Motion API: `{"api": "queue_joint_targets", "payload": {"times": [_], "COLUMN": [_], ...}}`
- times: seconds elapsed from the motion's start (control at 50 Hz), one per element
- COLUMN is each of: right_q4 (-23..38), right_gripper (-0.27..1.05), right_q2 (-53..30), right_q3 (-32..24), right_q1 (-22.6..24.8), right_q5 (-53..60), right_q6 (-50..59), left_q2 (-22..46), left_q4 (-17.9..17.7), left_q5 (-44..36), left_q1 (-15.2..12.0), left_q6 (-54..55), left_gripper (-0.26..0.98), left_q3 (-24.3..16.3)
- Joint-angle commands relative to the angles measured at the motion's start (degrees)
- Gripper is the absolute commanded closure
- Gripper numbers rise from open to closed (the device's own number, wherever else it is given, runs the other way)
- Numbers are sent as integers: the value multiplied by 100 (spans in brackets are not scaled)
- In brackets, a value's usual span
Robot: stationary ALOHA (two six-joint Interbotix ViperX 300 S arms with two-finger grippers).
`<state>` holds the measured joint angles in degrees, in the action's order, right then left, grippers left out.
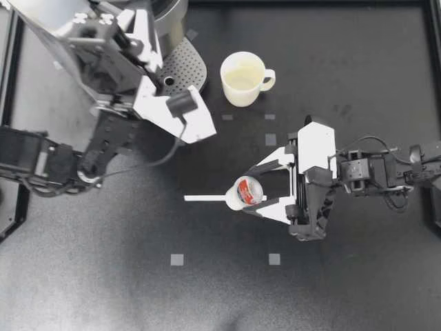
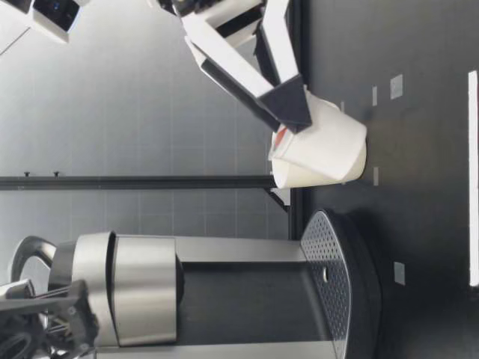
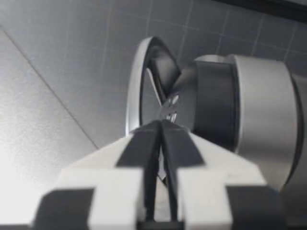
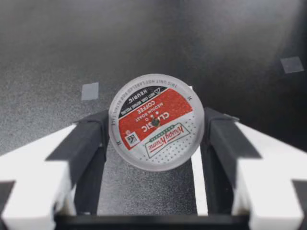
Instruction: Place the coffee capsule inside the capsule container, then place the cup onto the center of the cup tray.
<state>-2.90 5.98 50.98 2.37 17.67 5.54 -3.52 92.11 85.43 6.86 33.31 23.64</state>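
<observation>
My right gripper (image 1: 249, 192) reaches in from the right and is shut on the coffee capsule (image 1: 248, 191), whose red and white lid faces up. In the right wrist view the capsule (image 4: 156, 122) sits squarely between both fingers (image 4: 88, 143). The low view shows the capsule (image 2: 329, 142) tilted, well above the table surface. The cream cup (image 1: 242, 78) stands upright beside the machine's perforated cup tray (image 1: 185, 65). My left gripper (image 1: 138, 31) is raised by the coffee machine (image 1: 172, 17). Its fingers (image 3: 144, 143) are shut, with their tips at the machine's silver handle (image 3: 144, 72).
A white strip (image 1: 205, 198) lies on the black table just left of the capsule. Small grey squares (image 1: 177, 259) mark the table. The left arm's raised body (image 1: 103, 138) covers much of the machine.
</observation>
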Motion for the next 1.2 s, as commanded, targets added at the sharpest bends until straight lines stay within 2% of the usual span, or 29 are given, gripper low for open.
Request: {"api": "queue_joint_targets", "payload": {"times": [0.0, 0.14, 0.4, 0.68, 0.92, 1.18], "right_q4": [9, 0, 0, 0, 0, 9], "right_gripper": [24, 24, 24, 24, 24, 24], "right_q2": [53, 53, 44, -97, -149, -105], "right_q3": [-123, -132, -158, -281, -369, -369], "right_q1": [-18, -18, -18, 0, 53, 53], "right_q5": [79, 114, 123, 158, 149, 149], "right_q6": [9, 18, 26, 26, 26, 44], "left_q2": [-193, -360, -809, -1389, -1934, -2461], "left_q4": [62, 70, 123, 492, 510, 519], "left_q5": [-79, -281, -475, -773, -1310, -2030], "left_q1": [-149, -413, -633, -905, -1257, -1758], "left_q6": [62, 422, 791, 1415, 1986, 2496], "left_gripper": [60, 60, 60, 60, 60, 60], "left_q3": [0, 141, 439, 791, 1090, 1389]}}
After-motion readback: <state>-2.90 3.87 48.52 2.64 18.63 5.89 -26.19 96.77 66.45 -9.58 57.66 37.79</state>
